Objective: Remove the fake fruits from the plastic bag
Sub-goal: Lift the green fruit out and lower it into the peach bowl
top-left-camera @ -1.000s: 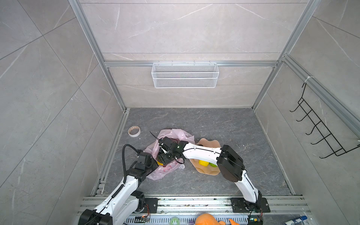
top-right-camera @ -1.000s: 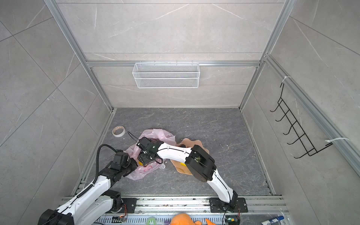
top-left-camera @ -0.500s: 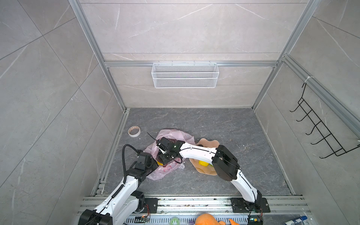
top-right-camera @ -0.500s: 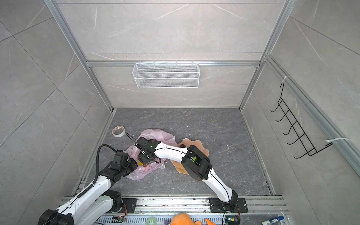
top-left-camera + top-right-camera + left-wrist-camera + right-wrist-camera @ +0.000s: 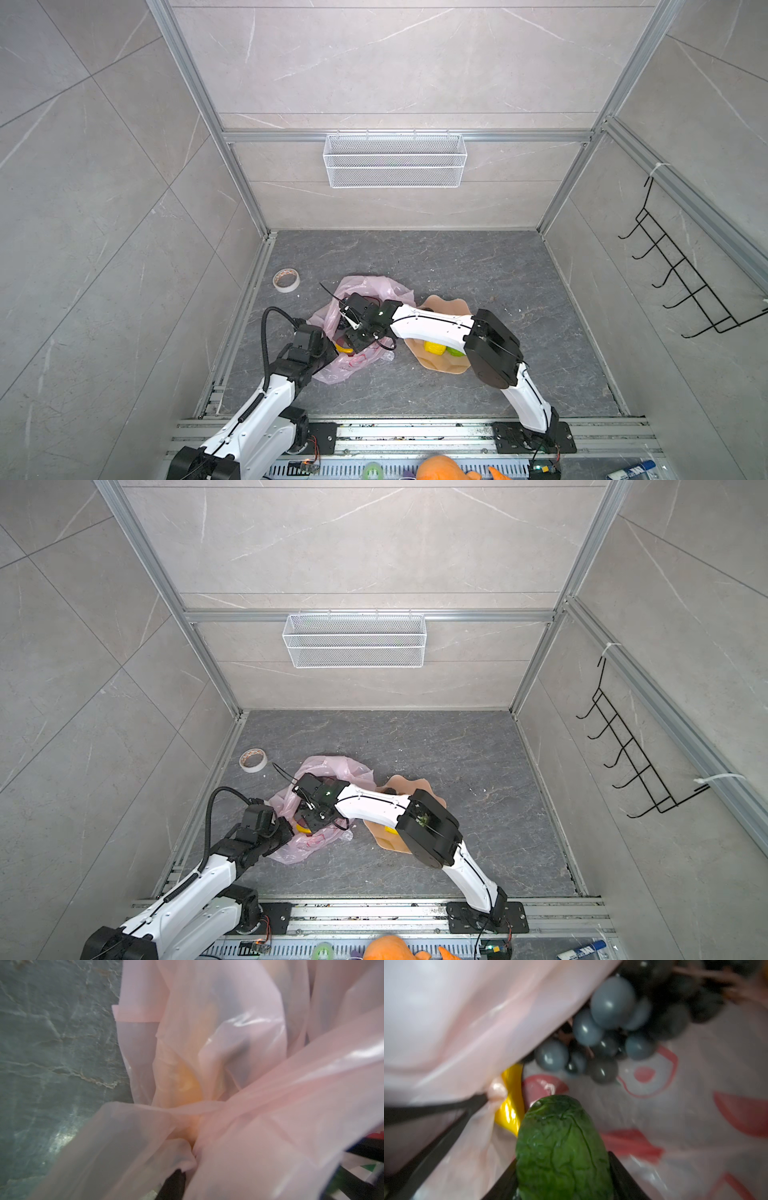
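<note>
Item: pink bag, thin and see-through with red print, lying crumpled and open on the grey floor near the left rail, just beside a peach plate. Contents already out, at least three: a yellow fruit and a light green fruit, side by side on the plate, and a dark one at its back, partly under the right arm in both top views. Contents inside the bag, three that show: a dark green avocado, a bunch of dark grapes deeper in, and a yellow banana half under a fold of plastic. Whether further pieces lie beneath the folds cannot be told. Left gripper: closed tight on a gathered fold at the near edge of the bag, which holds the mouth up. Right gripper: across the middle and inside the mouth of the bag, jaws at a middling width, one on each flank of the avocado and apparently touching it, so the fruit reads as gripped though not yet out of the bag. Progress, judged: about halfway. The avocado is the piece in hand; its lift and carry to the plate, then the grapes and the banana, are left. Not part of the job: a tape roll, well apart by the rail.
</note>
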`<state>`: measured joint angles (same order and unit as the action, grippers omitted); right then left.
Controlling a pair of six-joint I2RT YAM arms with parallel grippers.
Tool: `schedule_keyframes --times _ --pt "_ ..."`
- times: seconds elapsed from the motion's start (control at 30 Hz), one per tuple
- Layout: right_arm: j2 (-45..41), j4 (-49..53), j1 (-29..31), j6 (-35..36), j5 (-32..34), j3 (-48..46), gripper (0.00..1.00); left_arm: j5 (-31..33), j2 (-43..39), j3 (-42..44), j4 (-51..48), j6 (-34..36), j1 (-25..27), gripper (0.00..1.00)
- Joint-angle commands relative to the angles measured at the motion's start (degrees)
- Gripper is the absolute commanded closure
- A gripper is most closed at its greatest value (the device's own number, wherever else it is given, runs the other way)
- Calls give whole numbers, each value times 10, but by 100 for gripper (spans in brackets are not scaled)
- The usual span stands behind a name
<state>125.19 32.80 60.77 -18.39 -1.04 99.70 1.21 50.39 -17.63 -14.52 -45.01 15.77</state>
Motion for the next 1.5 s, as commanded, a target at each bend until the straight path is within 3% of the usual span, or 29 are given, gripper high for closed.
schedule_keyframes --times 0.0,0.2,0.37,0.6,0.77,0.9,1.1,1.47 --pt "-81 -14 -1 -5 17 -37 44 -9 20 -38 27 45 1 90" --pt "-188 -42 -1 -15 63 -134 44 -14 74 -95 56 121 1 93" --pt "-272 -36 -12 -20 97 -202 44 -38 93 -87 127 161 3 95" --pt "-401 -1 -61 -41 99 -303 44 -53 115 -66 174 179 4 96" --pt "-469 47 -140 -57 108 -351 44 -53 121 -68 175 178 4 95" --pt "-484 74 -217 -59 129 -375 44 -52 121 -67 177 178 4 95" --pt "-478 72 -306 -71 100 -407 44 -51 115 -64 177 178 3 95" --pt "-425 64 -334 -77 106 -420 46 -50 118 -64 179 177 4 95"
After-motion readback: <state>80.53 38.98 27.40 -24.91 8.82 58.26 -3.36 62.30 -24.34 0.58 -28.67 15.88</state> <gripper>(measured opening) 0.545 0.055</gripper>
